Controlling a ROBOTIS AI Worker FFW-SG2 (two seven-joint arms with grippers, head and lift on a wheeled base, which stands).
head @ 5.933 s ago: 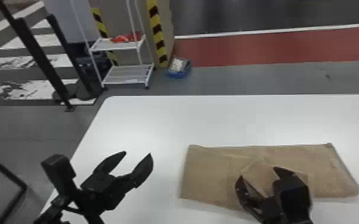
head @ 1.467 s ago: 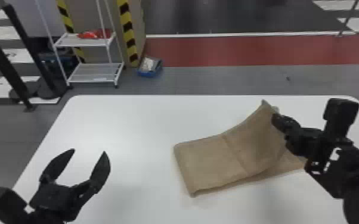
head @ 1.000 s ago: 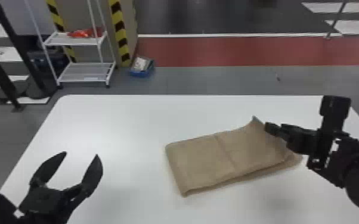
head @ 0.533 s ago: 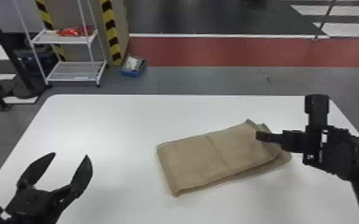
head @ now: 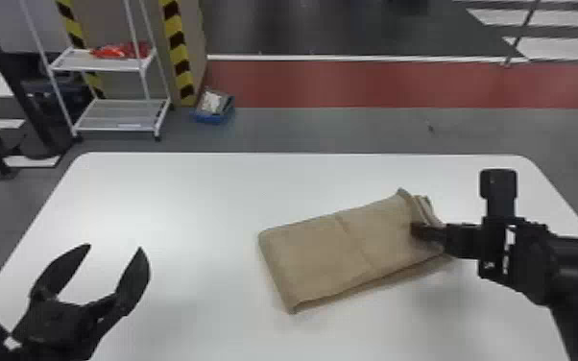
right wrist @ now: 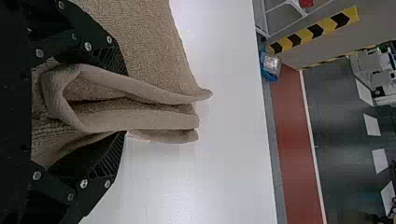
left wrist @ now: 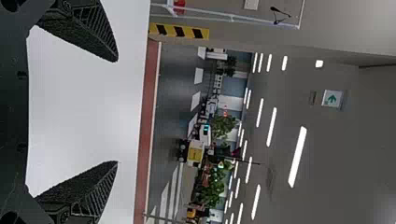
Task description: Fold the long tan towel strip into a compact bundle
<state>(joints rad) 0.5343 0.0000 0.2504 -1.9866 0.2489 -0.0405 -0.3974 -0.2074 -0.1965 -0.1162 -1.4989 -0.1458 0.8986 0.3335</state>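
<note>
Towel strip (head: pixel 317 257): raised end's come down; right claw (right wrist: pixel 125 103) pinching end layers, left claw (head: pixel 114 247) wide. Fold probably nearly set.

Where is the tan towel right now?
In the head view, the towel lies folded on the table, right of centre, with its right end between the fingers of the right pincer.

The tan towel strip (head: pixel 321 254), longer and spread out at first, became a shorter layered fold. The right gripper (head: pixel 416 231) moved from over its near side to its right end, where the raised part sank lower.
</note>
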